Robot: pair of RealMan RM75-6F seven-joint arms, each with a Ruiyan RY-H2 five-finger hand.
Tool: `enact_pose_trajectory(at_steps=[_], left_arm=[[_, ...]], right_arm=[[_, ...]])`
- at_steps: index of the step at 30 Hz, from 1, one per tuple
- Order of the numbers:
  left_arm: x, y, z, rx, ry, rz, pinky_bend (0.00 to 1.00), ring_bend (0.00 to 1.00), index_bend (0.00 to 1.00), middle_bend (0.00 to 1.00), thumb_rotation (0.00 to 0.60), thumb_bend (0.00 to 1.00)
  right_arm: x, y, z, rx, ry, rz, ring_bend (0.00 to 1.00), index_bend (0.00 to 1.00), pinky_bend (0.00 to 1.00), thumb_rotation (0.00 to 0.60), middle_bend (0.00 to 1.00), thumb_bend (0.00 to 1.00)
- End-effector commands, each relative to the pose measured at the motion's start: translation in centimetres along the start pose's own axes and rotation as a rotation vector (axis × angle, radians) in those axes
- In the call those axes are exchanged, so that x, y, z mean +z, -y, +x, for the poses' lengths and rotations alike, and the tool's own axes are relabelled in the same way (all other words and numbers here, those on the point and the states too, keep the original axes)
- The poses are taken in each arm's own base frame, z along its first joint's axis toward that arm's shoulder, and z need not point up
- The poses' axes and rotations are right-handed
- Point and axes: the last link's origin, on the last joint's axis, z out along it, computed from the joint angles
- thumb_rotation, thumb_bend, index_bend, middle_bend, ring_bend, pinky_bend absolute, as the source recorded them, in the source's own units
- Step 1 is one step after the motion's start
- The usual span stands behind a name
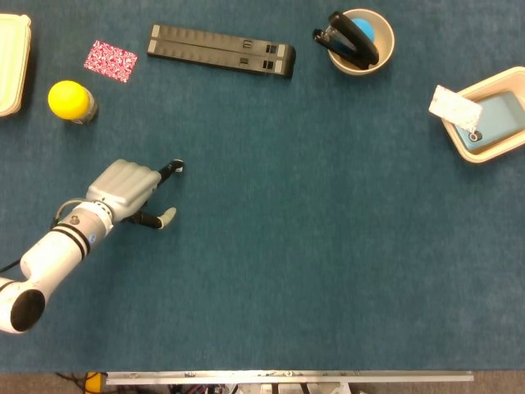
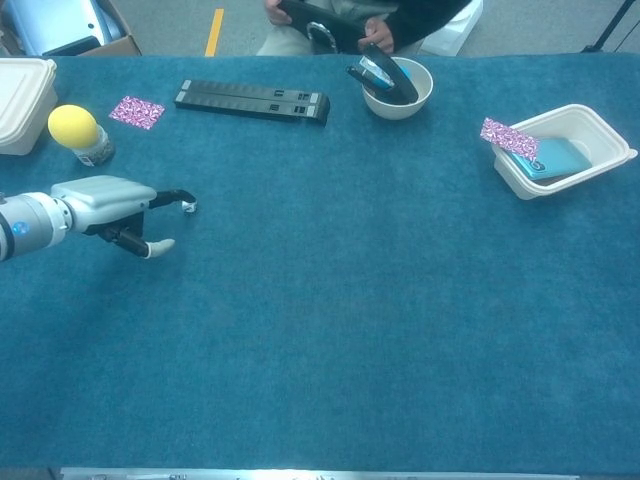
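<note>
- Head view: we see the left hand (image 1: 127,187) low over the blue table cover (image 1: 312,222), at the left side, with its forearm running down to the lower left corner.
- Its fingers are parted and hold nothing: one dark finger points up and to the right, the pale-tipped thumb (image 1: 166,217) points right, and bare cloth shows between them.
- The nearest thing is a small white die at the tip of the dark finger; a small jar with a yellow lid (image 1: 70,100) stands up and to the left of the hand, apart from it.
- A red patterned card (image 1: 111,60) lies flat above the jar; a long black power strip (image 1: 221,50) lies along the far edge.
- A cream container (image 1: 10,61) sits cut off at the upper left corner.
- At the top right, a beige bowl (image 1: 385,33) holds a black stapler (image 1: 351,37).
- At the right edge, a cream tray (image 1: 500,148) holds a blue block (image 1: 496,119), with a patterned card (image 1: 454,106) leaning on its rim.
- Chest view: we see the same left hand (image 2: 105,200) at the left edge, fingers released and spread, the dark finger's tip at the small white die; whether the thumb tip touches the cloth we cannot tell.
- The jar (image 2: 78,133) stands just beyond the hand, nearer the far edge.
- The bowl (image 2: 400,100) and tray (image 2: 610,150) are well apart from the hand, on the right half.
- A person (image 2: 340,15) sits behind the far edge.
- The right hand shows in neither view.
</note>
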Motion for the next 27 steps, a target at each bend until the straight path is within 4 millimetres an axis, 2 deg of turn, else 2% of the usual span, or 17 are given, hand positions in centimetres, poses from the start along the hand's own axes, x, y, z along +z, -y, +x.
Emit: enact_pose_trajectory(at_steps=[1,13,17,20,22,27], left_arm=[[-0.3,0.1,0.2,-0.003,-0.007,0.002,1.00,1.00,0.00,1.00,0.271,0.40],[-3.1,0.0,2.0,-0.044,-0.119,-0.010,1.00,0.99,0.00,1.00,0.261,0.40],[-4.4,0.7,2.4,-0.089,-0.211,0.011,0.95,0.89,0.00,0.99,0.254,0.40],[-5.6,1.5,2.6,-0.122,-0.273,0.039,0.87,0.70,0.00,0.84,0.251,0.40],[-7.2,2.7,3.0,-0.171,-0.360,0.083,0.79,0.57,0.00,0.69,0.250,0.40],[-9.2,3.9,2.8,-0.199,-0.471,0.117,0.57,0.41,0.00,0.46,0.249,0.40]], right_arm=[[0.0,0.1,0.0,0.001,0.000,0.003,0.05,0.25,0.06,0.600,0.24,0.29],[-0.1,0.0,0.3,-0.005,-0.014,-0.001,0.05,0.25,0.06,0.600,0.24,0.29],[-0.2,-0.3,0.8,-0.012,-0.034,-0.011,0.05,0.25,0.06,0.600,0.24,0.29],[-0.3,-0.4,1.2,-0.017,-0.047,-0.017,0.05,0.25,0.06,0.600,0.24,0.29],[-0.4,-0.5,1.5,-0.023,-0.062,-0.023,0.05,0.25,0.06,0.600,0.24,0.29],[-0.5,-0.6,1.8,-0.028,-0.077,-0.028,0.04,0.25,0.06,0.600,0.24,0.29]])
